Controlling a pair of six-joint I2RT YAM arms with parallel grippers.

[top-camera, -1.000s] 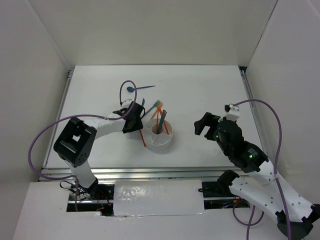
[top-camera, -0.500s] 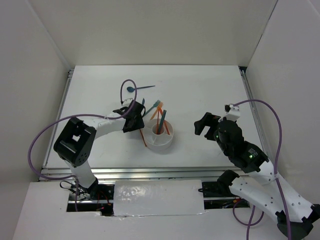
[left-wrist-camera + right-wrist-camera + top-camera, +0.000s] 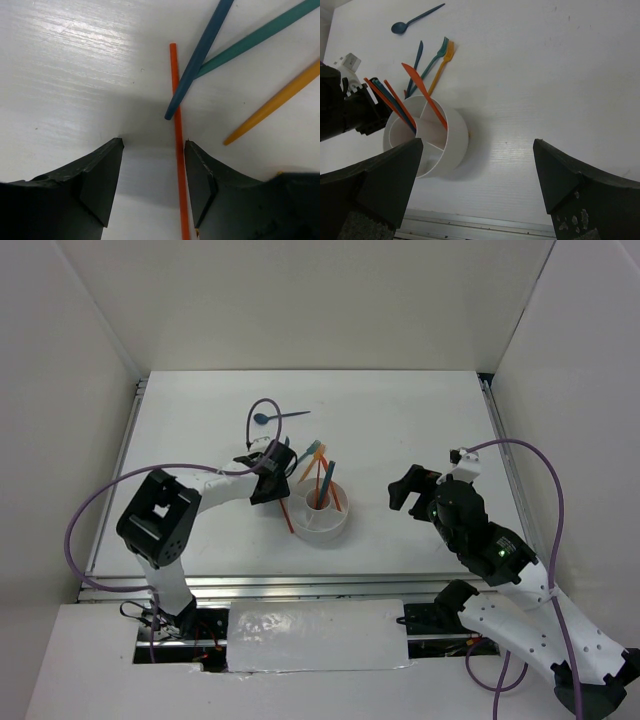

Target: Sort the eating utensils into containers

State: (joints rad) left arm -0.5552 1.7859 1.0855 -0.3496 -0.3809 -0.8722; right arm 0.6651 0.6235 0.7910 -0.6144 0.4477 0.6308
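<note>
The left pincer (image 3: 153, 150) sits low on the worktop (image 3: 400, 420), just left of the white holder (image 3: 322, 528). Its jaws stand wide and grip nothing. An orange chopstick (image 3: 175, 100) lies flat in the gap, close to the right-hand side rather than centred.

The step in hand looks to be lifting that chopstick. To do it well, the pincer should shift slightly so the stick sits mid-gap. It should then go down to the surface and close short of the dark blue handle (image 3: 200, 55), whose end crosses over the stick, so that only one piece comes up. The teal fork (image 3: 255, 37) and orange fork (image 3: 275, 105) lie just beyond.

Only the left wrist view shows that crossing; from above the arm hides most of it. The right wrist view shows the holder's dividing walls, with orange and teal pieces already leaning in the compartments, and the blue spoon (image 3: 412, 21) lying well apart. The right pincer (image 3: 477, 150) hangs to the right of the holder, wide and empty.
</note>
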